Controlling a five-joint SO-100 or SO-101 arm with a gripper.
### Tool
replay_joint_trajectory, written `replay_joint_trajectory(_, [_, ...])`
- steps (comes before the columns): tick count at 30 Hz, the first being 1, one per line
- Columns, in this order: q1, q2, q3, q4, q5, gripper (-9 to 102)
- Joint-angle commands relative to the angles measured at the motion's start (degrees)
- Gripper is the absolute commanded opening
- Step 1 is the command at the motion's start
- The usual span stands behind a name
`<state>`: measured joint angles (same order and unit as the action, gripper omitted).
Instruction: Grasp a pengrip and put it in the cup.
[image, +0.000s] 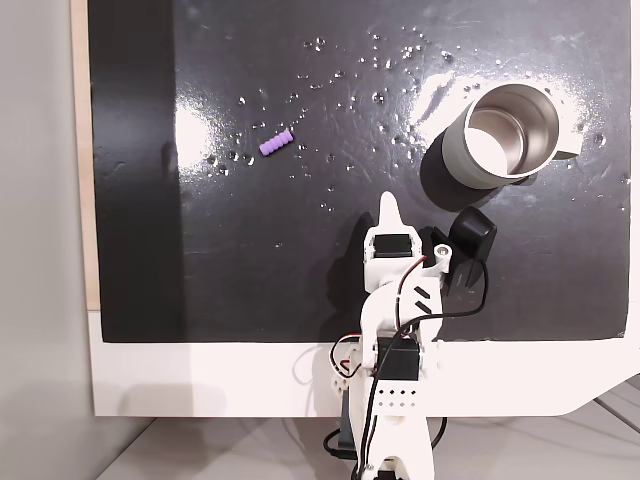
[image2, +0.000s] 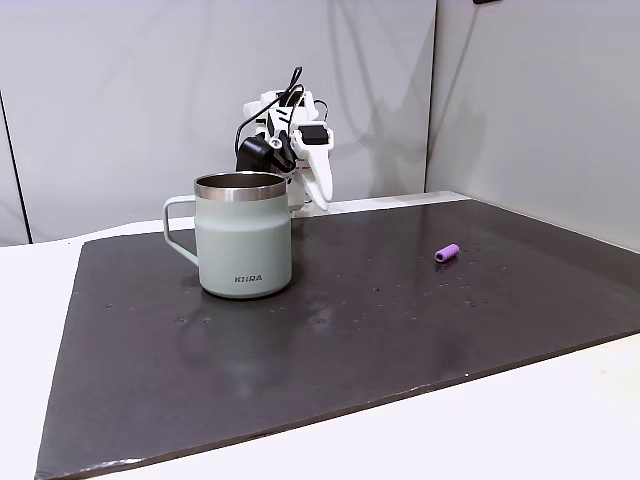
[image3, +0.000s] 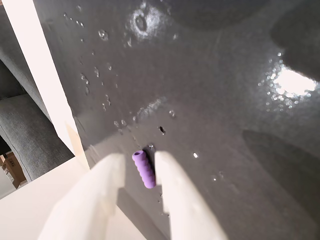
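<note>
In a fixed view from above, the pengrip (image: 277, 143) lies on the dark mat (image: 300, 250), well left of the cup (image: 503, 134), with the gripper (image: 389, 210) apart from both. From the side, the cup (image2: 243, 234) stands upright. In the wrist view the white fingers (image3: 172, 180) are barely parted, empty, framing the pengrip (image3: 144, 169).

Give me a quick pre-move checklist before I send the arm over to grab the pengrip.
1. Pengrip lying free on the dark mat: ok.
2. Gripper holding nothing: ok.
3. Jaws parted enough: cannot tell; the wrist view shows a narrow gap.
4. Gripper at the pengrip: not ok; it sits apart, to the right in the top-down fixed view.
5. Cup upright, mouth open: ok.
6. Path to the pengrip clear of the cup: ok.
</note>
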<state>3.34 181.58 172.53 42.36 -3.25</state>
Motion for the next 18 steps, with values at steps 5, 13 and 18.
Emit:
replay_joint_trajectory(5, [0.97,0.53,-0.35,0.26,1.41,0])
replay_joint_trajectory(13, [-0.53,-0.18,-4.66,1.67,0.79,0])
replay_joint_trajectory(18, [-5.10,-15.73,-17.49,2.29,-0.26,0])
